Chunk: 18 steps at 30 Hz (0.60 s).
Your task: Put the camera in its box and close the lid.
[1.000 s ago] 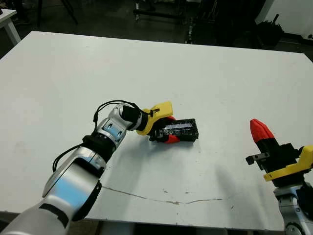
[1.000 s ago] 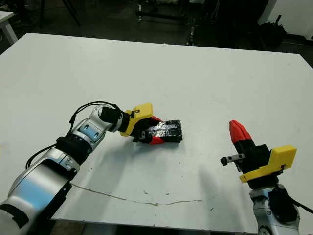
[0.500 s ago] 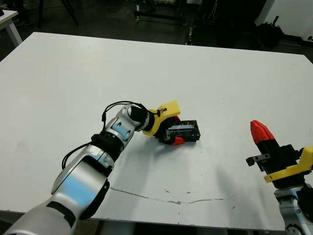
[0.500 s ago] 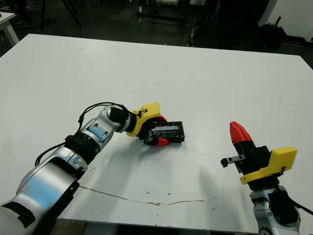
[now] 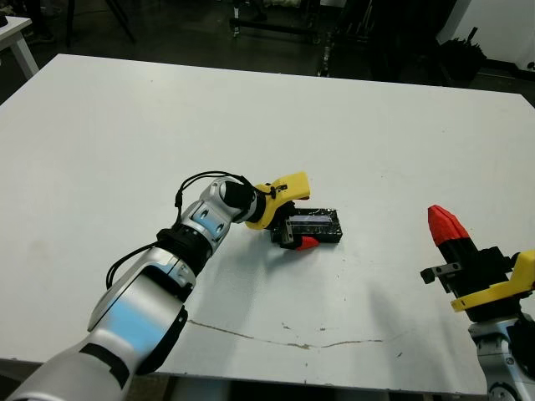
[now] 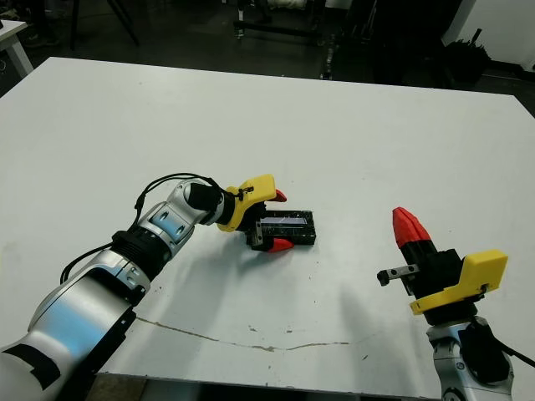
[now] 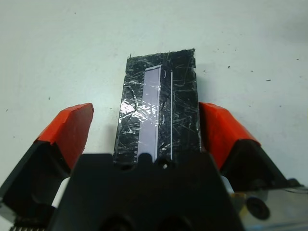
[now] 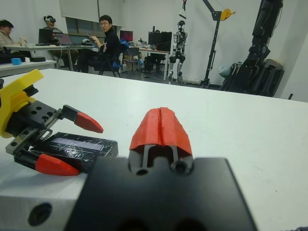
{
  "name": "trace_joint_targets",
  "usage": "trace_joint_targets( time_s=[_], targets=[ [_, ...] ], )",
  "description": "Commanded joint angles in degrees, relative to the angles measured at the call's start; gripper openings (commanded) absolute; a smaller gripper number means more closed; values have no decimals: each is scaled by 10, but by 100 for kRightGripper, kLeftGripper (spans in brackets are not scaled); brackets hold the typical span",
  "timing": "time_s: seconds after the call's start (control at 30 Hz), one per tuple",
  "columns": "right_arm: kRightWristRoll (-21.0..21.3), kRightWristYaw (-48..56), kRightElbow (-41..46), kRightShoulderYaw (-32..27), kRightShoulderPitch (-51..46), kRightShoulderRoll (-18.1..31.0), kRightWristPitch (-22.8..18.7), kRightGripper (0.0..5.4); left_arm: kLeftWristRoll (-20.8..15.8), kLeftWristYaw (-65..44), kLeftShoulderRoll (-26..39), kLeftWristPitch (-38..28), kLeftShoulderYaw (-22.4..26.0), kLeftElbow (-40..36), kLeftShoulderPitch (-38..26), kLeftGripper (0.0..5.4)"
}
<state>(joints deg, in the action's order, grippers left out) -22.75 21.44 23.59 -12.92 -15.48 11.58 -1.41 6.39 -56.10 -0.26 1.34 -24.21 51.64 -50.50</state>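
The box [image 5: 318, 236] lies at mid table with the lid [image 7: 159, 110] flat on top, its crinkly black surface shining. No camera is in view. My left gripper [image 6: 280, 220] is open and straddles the box's near end. One red fingertip [image 7: 72, 125] stands on each side, the right one against the wall, the left one clear of it. At the table's right front my right gripper [image 5: 445, 224] is shut on nothing, well away from the box; it also shows in the right wrist view [image 8: 160, 126].
A thin crack line [image 5: 284, 338] runs across the white table [image 5: 125, 125] near its front edge. Beyond the far edge are dark stands and equipment. In the right wrist view, seated people [image 8: 103, 36] and desks are far behind the table.
My left gripper has opened: only its left finger is off the box's side. The arm has shifted slightly right along the box. My right arm has not moved.
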Motion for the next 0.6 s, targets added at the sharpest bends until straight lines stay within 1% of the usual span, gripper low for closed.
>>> trace_joint_targets(
  time_s=[0.03, 0.17, 0.3, 0.37, 0.53, 0.6],
  targets=[
    [-6, 3, -4, -5, -5, 5, 0, 0, -11, -29, -83, 20, -24, 2, 41, 539],
    [-5, 2, -3, -5, -5, 7, -1, 0, -43, -56, -63, 60, -2, -62, 51, 539],
    [-3, 2, -3, -3, -4, 7, 2, 0, -65, -74, -33, 102, 14, -146, 70, 539],
    [-6, 7, -6, -3, -2, 7, 5, 0, -69, -81, -10, 104, 18, -185, 81, 539],
    [-2, 8, -6, -4, -1, 7, 6, 0, -80, -102, 47, 142, 31, -245, 91, 539],
    [-1, 4, -3, -4, -1, 7, 3, 0, -95, -111, 72, 187, 46, -260, 90, 539]
  ],
)
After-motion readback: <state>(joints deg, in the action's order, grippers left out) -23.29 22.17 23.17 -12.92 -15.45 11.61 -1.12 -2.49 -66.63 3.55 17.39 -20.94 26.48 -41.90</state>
